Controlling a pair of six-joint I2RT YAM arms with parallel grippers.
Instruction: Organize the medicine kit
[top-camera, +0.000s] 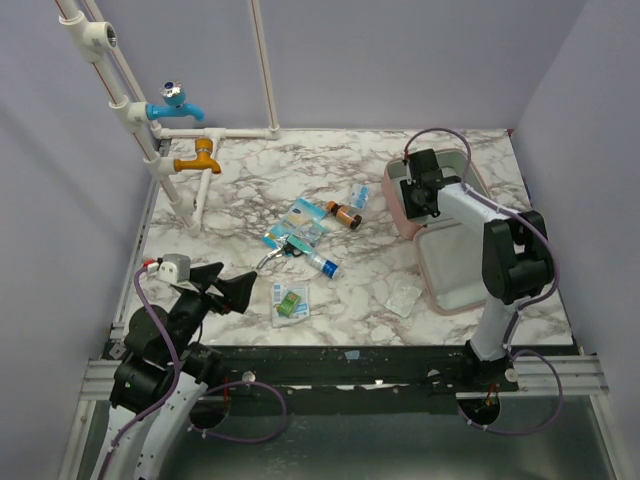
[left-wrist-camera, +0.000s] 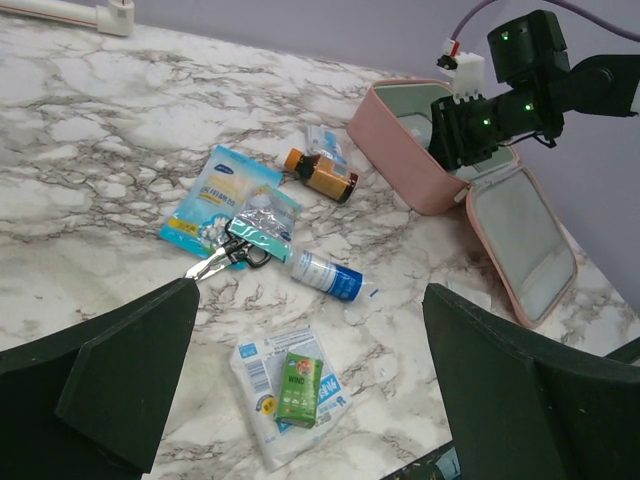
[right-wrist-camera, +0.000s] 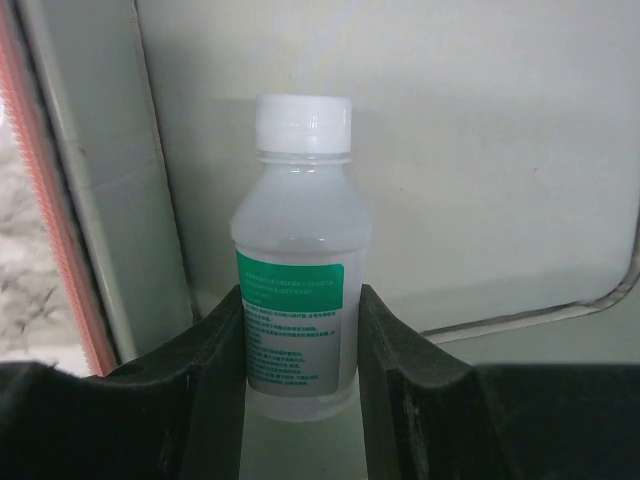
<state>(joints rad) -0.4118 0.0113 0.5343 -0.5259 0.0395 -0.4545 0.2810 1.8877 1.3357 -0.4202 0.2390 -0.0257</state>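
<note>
The pink medicine kit (top-camera: 436, 296) lies open at the right of the table, both pale halves facing up; it also shows in the left wrist view (left-wrist-camera: 395, 160). My right gripper (top-camera: 418, 196) reaches down into the far half. In the right wrist view its fingers (right-wrist-camera: 232, 330) press both sides of a white-capped translucent bottle (right-wrist-camera: 298, 230) with a green label, standing against the case's pale lining. My left gripper (top-camera: 222, 284) is open and empty, held well above the table near the front left, toward a green box (left-wrist-camera: 300, 388) lying on a white sachet.
Loose items lie mid-table: a blue-white sachet (left-wrist-camera: 215, 205), small scissors (left-wrist-camera: 225, 258), a blue-ended tube (left-wrist-camera: 325, 275), an amber bottle (left-wrist-camera: 322, 173), a small sachet (top-camera: 358, 196) and a clear packet (top-camera: 404, 297). White pipes with blue and orange taps (top-camera: 195, 155) stand far left.
</note>
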